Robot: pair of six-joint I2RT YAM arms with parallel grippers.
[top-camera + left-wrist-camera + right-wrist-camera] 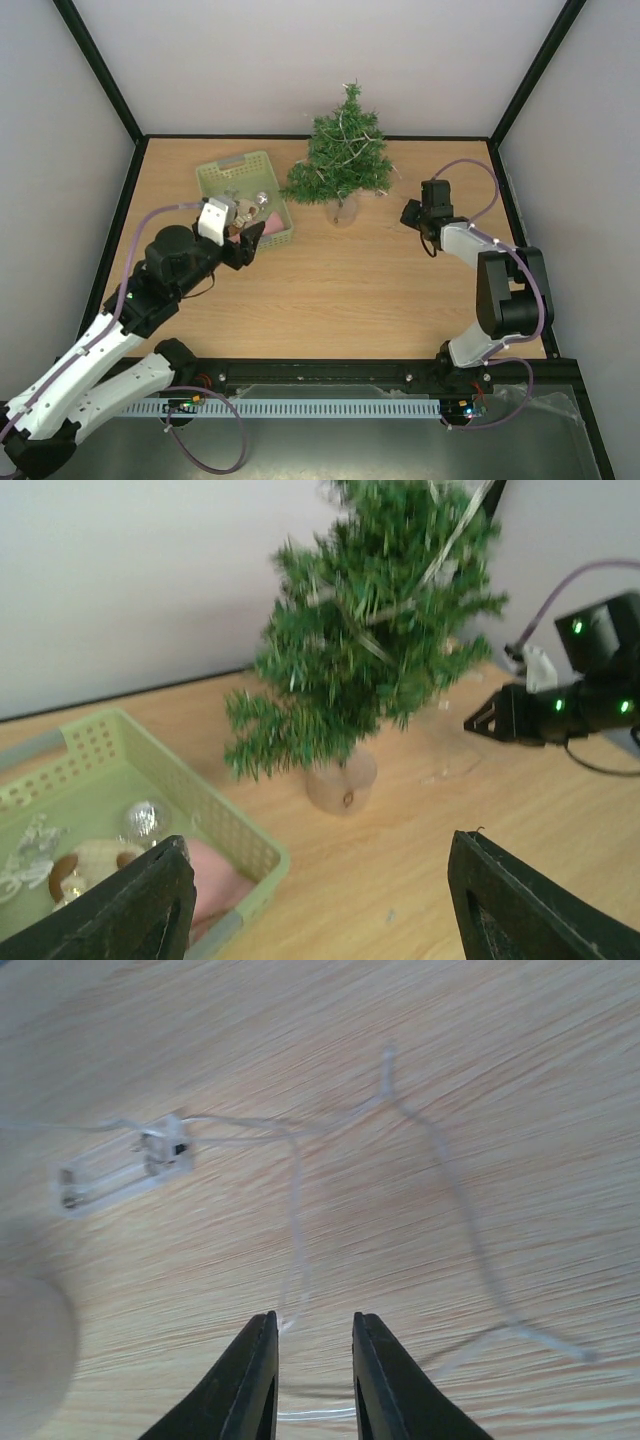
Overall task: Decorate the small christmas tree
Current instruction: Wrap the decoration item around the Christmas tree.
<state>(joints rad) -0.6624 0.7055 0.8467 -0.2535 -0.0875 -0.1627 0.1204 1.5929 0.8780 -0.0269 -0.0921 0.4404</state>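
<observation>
The small christmas tree (343, 150) stands in a pale round base (341, 210) at the back middle of the table, with a thin light wire draped over its branches. The left wrist view shows the tree (370, 650) blurred. My left gripper (248, 243) is open and empty, hovering at the near right corner of the pale green basket (245, 198). Its fingers (140, 905) frame that corner. My right gripper (412, 213) hangs low to the right of the tree. Its jaws (313, 1335) stand narrowly apart above the clear wire (295, 1220) lying on the table, holding nothing.
The basket (215, 815) holds a silver ball (143, 820), a pink item (215, 880) and other ornaments. A clear battery box (120, 1165) lies on the wood at the end of the wire. Grey walls enclose the table on three sides.
</observation>
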